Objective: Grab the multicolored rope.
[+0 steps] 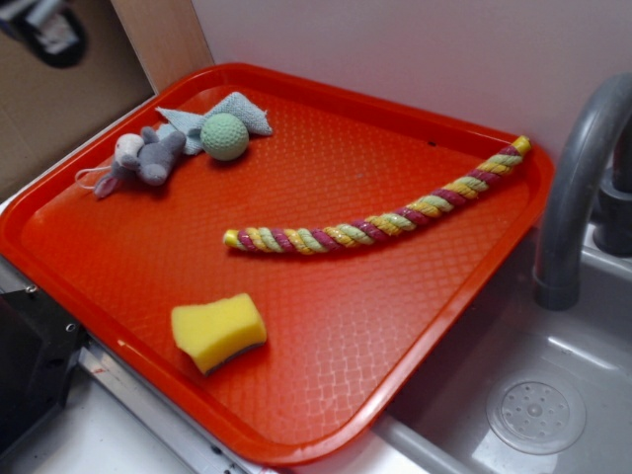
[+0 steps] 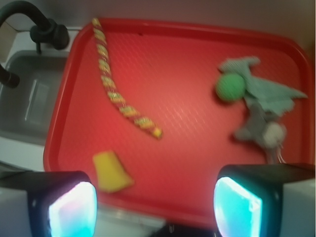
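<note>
**Rope lay free across the tray, gripper wide above it**

In the exterior view, a red plastic tray point(image 1: 326, 395) with a textured floor sat beside a grey sink basin point(image 1: 513, 395). At the tray's far left corner lay a small grey stuffed toy animal point(image 1: 148, 158), touching a pale blue-green cloth point(image 1: 232, 111) on which a light green ball point(image 1: 225, 136) rested. Near the front left edge sat a yellow rectangular sponge with a dark underside point(image 1: 218, 332), well apart from the other things.

The multicolored rope point(image 1: 380, 223), a thick twisted cord of yellow, maroon and pale green strands, stretched across the middle and right of the tray. Its long axis ran from a yellow tip near the tray's centre, rightward and away, to a yellow tip resting on the far right rim. It bowed slightly along the way and otherwise lay flat, touching nothing else. A curved grey faucet point(image 1: 583, 178) rose to the right of the tray.

In the blurred wrist view, the gripper point(image 2: 155, 207) hung above the tray's near edge, its two fingers point(image 2: 73, 207) set wide apart and holding nothing, well short of the rope.
</note>
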### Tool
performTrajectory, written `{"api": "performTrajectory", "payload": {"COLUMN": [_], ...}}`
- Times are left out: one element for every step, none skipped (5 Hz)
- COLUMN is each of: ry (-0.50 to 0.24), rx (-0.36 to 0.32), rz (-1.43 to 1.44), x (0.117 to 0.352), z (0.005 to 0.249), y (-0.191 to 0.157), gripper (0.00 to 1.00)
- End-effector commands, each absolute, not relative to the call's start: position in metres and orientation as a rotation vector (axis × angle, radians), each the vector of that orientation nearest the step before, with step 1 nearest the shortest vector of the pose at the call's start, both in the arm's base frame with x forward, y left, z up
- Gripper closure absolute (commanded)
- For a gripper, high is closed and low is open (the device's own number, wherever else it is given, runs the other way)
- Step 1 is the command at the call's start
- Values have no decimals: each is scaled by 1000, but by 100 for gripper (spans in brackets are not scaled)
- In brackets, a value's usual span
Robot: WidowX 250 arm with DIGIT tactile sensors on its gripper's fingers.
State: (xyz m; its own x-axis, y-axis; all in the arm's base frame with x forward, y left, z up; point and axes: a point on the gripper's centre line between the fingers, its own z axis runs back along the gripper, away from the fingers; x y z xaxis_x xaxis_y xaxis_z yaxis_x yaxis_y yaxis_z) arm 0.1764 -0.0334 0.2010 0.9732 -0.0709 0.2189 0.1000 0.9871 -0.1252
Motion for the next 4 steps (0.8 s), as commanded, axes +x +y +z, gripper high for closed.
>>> {"api": "performTrajectory", "payload": {"ry": [-227,-202,-160,-144], "rx": [-153,-137,-62,-39], "rz": [-348,-399,-417,-419], "x": [218,224,237,242], "z": [169,151,120,104], "y": [-93,-112,-125,-125], "gripper": [0,0,0,0]}}
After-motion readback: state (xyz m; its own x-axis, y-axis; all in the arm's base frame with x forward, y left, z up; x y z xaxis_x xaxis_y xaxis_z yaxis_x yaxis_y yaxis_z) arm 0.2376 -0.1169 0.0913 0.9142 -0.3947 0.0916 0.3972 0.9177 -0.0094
